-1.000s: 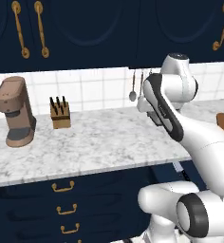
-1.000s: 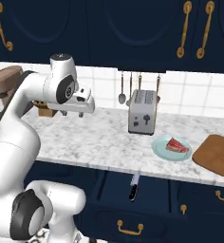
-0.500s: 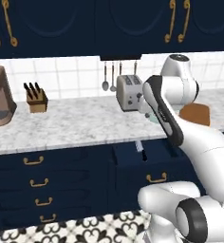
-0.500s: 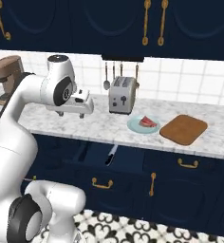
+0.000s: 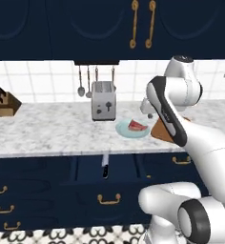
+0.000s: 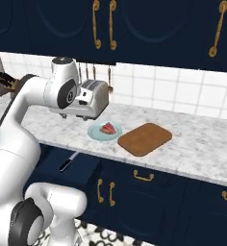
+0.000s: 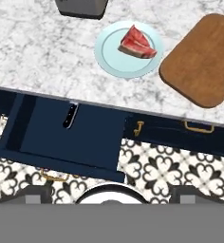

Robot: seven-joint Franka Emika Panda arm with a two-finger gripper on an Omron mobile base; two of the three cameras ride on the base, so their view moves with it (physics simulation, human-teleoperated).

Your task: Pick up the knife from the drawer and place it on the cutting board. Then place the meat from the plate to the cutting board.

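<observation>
The small dark knife (image 7: pixel 70 115) lies in the open navy drawer (image 7: pixel 85 137), near its back, just under the counter edge. On the marble counter, the pale blue plate (image 7: pixel 109 61) holds the red meat (image 7: pixel 137 42). The brown cutting board (image 7: pixel 201 59) lies bare right beside the plate. My gripper (image 7: pixel 112 193) hangs high above the drawer and floor, looking down, open and empty, with its fingertips (image 7: pixel 35 192) wide apart. From the bases I also see the knife (image 5: pixel 105 167), drawer (image 5: pixel 88 174), plate (image 6: pixel 97 134), meat (image 6: pixel 108 128) and board (image 6: pixel 145 139).
A silver toaster (image 5: pixel 103 101) stands behind the plate under hanging utensils (image 5: pixel 80 88). A wooden knife block (image 5: pixel 2 101) sits far left on the counter. Closed navy drawers with gold handles (image 6: pixel 143 177) flank the open one. Patterned floor tiles (image 7: pixel 171 171) lie below.
The base has driven sideways, so both base views shifted. The drawer, plate and cutting board now sit near the middle. The arm holds the same raised pose.
</observation>
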